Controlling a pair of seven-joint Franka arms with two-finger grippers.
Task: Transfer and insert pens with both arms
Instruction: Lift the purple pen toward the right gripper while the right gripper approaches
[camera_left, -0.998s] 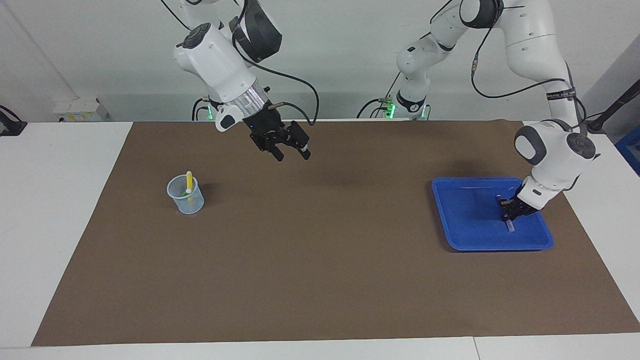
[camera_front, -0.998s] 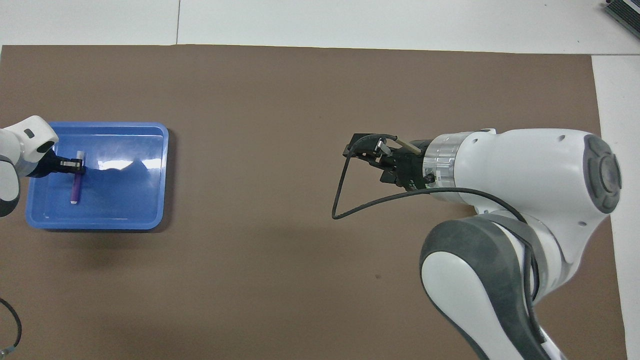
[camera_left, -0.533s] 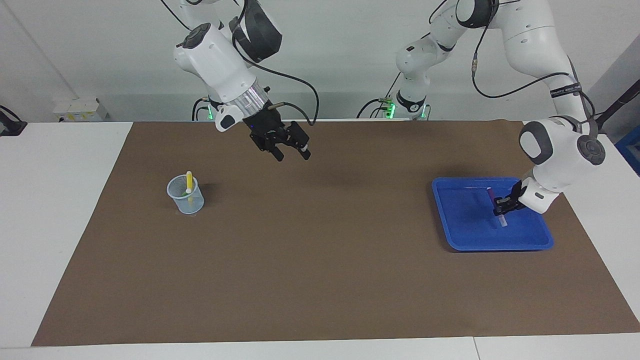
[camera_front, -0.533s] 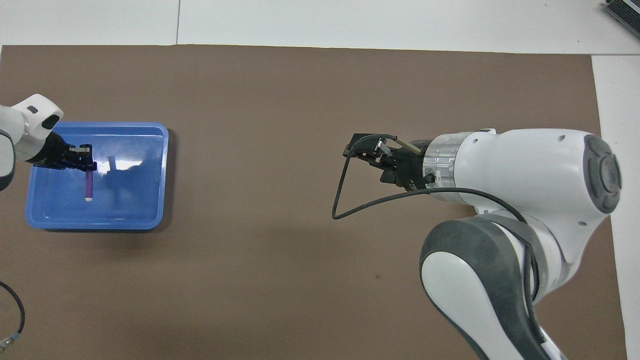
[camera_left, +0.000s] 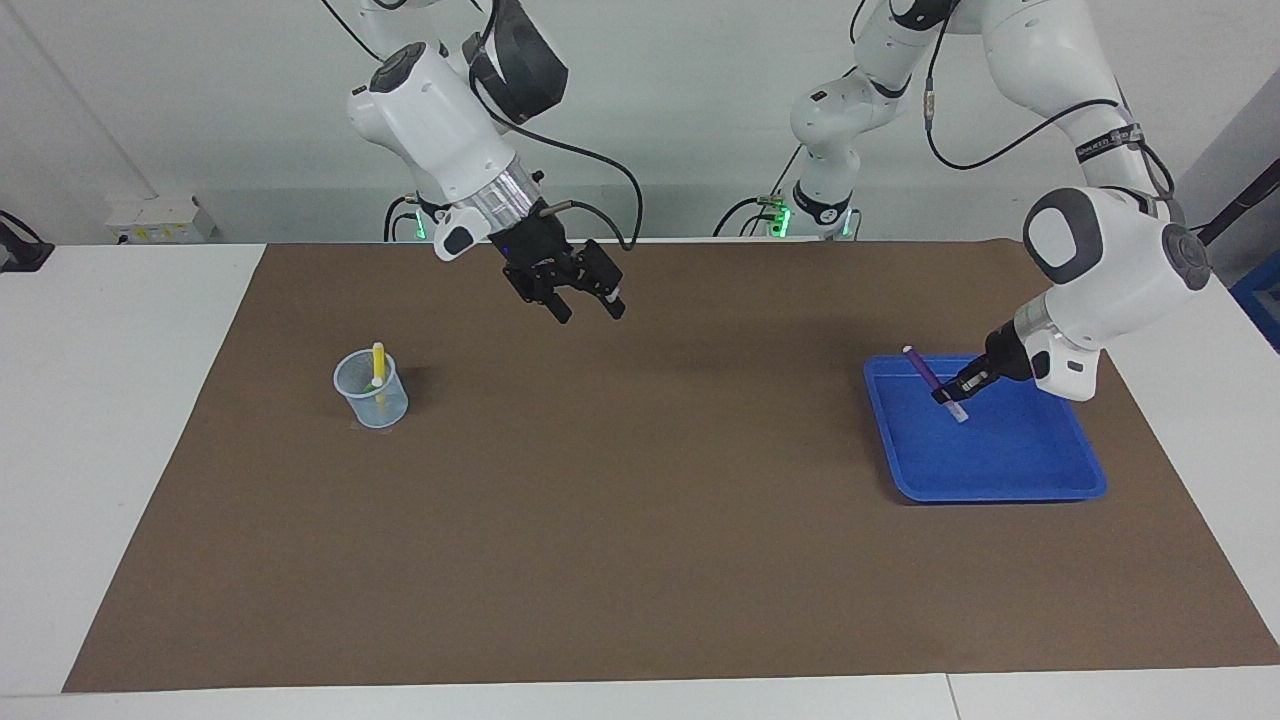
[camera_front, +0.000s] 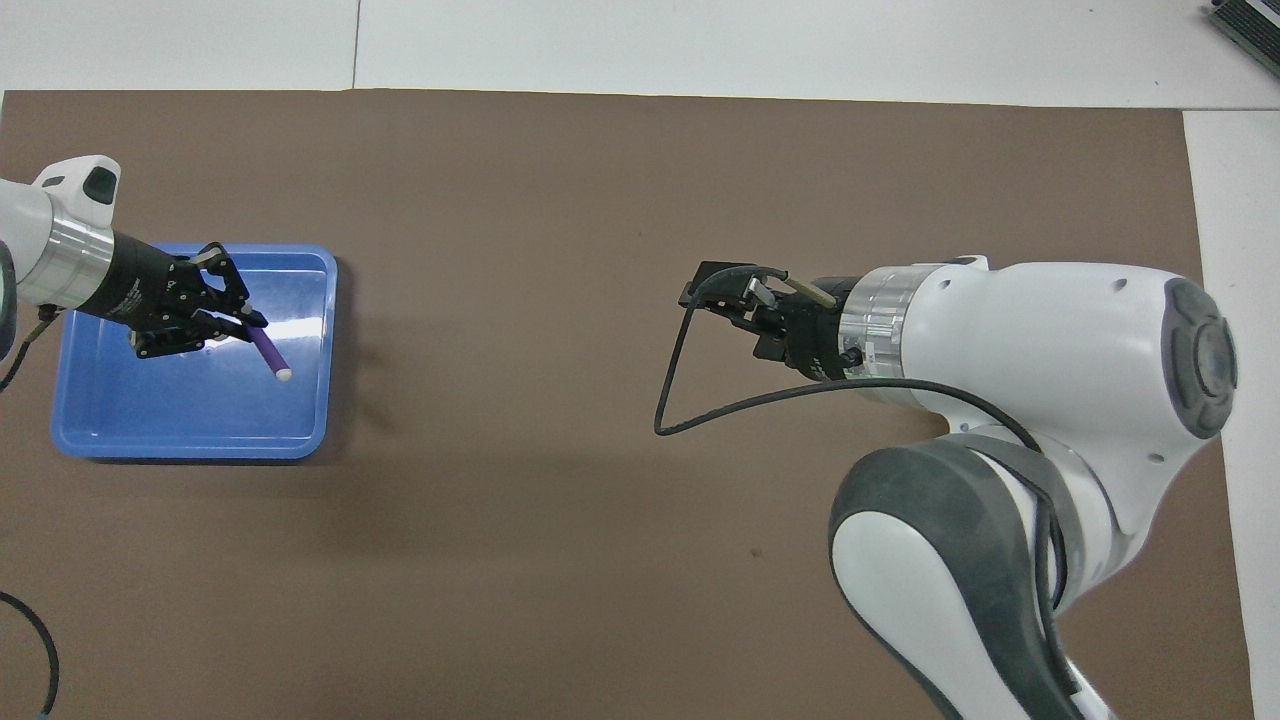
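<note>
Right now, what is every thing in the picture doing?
Dark purple pen: held tilted in the air over the tray.
Left claw: shut on the pen.
Right claw: open, empty, waiting over the mat.
Blue plastic tray: nothing lying in it.
Clear plastic cup: upright, yellow pen standing inside.

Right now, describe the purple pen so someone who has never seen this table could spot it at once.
Find the blue tray at the left arm's end of the brown mat. Above it, the left gripper is shut on the purple pen, tilted in the air. The only other pen that shows plainly is yellow and stands in a clear cup.
</note>
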